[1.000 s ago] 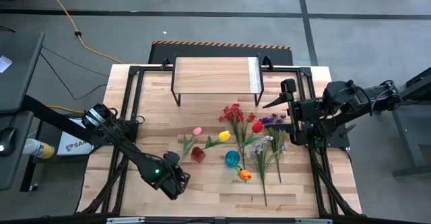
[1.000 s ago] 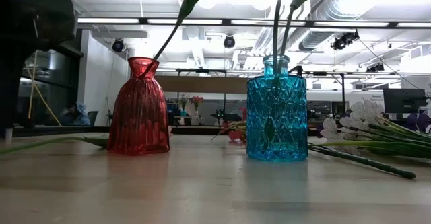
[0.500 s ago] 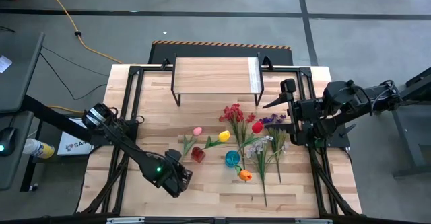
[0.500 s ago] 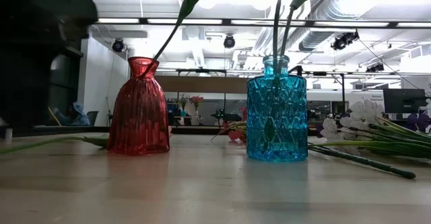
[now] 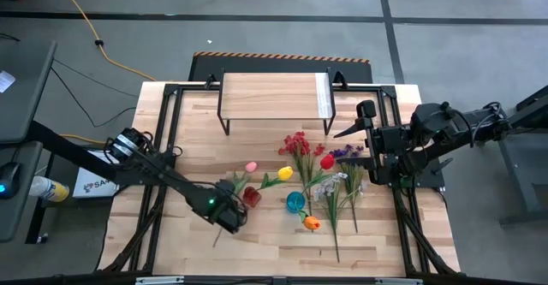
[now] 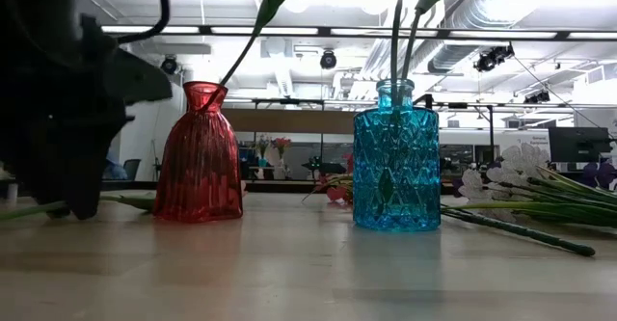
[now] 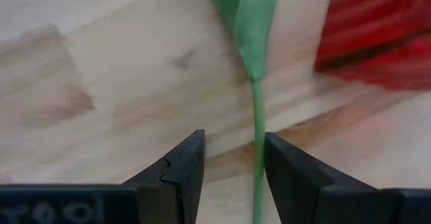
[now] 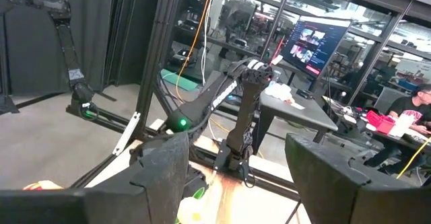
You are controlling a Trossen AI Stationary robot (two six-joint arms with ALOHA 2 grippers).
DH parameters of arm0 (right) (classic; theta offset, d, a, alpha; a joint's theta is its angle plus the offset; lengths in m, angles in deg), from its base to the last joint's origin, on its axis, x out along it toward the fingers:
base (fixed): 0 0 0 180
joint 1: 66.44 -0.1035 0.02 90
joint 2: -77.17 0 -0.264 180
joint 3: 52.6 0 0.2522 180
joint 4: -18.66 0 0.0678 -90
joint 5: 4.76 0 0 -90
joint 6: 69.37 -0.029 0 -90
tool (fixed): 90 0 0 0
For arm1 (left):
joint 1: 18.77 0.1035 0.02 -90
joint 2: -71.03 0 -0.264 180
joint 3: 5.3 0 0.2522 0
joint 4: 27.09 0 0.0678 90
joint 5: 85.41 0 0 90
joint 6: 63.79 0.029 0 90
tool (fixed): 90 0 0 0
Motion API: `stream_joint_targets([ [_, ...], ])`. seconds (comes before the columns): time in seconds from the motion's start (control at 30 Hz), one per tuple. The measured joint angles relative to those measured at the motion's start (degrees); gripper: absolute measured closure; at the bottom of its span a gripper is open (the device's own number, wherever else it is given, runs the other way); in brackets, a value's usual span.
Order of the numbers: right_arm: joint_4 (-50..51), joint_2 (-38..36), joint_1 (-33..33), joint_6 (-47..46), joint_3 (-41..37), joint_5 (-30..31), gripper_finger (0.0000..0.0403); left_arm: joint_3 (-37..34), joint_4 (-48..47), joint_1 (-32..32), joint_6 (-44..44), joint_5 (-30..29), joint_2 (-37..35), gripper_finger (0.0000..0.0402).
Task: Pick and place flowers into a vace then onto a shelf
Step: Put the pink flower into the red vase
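My left gripper (image 5: 229, 216) (image 7: 232, 143) is low over the table, just near-left of the red vase (image 5: 252, 196) (image 6: 200, 152). It is open, with its fingers on either side of the green stem (image 7: 257, 116) of the pink tulip (image 5: 251, 167), which lies flat on the table. Whether a finger touches the stem I cannot tell. The red vase holds one stem. The blue vase (image 5: 295, 202) (image 6: 395, 157) holds two. More flowers (image 5: 342, 182) lie on the table to the right. The shelf (image 5: 274, 97) stands at the far side. My right gripper (image 5: 364, 148) (image 8: 236, 183) waits open at the right edge.
A red cluster (image 5: 297, 144), purple sprays (image 5: 347, 152) and whitish sprays (image 6: 521, 167) lie between the vases and my right arm. The black frame rails (image 5: 167, 148) run along both table sides. Bare wood (image 5: 274, 242) shows near the front edge.
My left gripper has moved toward the table's far-right, to the red vase, and come down over the pink tulip's stem. In the low view it has come in from the left and dropped to the tabletop. The flowers and vases have stayed put.
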Motion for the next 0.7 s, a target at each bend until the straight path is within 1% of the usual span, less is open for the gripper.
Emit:
stream_joint_targets([
  [0.13,0.02,0.02,0.00,0.02,0.00,-0.01,0.0164,-4.37,6.12,-0.04,-1.09,-0.08,-0.60,0.0218],
  [0.23,0.08,0.02,0.01,0.25,0.00,0.20,0.0164,-4.94,6.12,-0.04,-2.96,-0.05,-0.58,0.0221],
  [0.3,0.07,0.02,0.01,0.26,0.00,0.25,0.0164,-4.97,5.91,-0.04,-3.06,0.06,-0.52,0.0231],
  [0.37,0.07,0.02,0.00,0.31,0.00,0.25,0.0164,-5.02,5.66,-0.04,-3.11,0.18,-0.49,0.0250],
  [0.43,0.07,0.02,0.00,0.37,0.00,0.25,0.0164,-5.14,5.47,-0.04,-3.19,0.22,-0.47,0.0278],
  [0.6,0.04,0.02,0.02,0.46,0.00,0.42,0.0164,-5.21,5.09,-0.04,-4.05,0.43,-0.41,0.0367],
  [0.7,0.07,0.02,0.02,0.48,0.00,1.29,0.0164,-5.16,4.49,-0.30,-6.84,0.61,-0.41,0.0371],
])
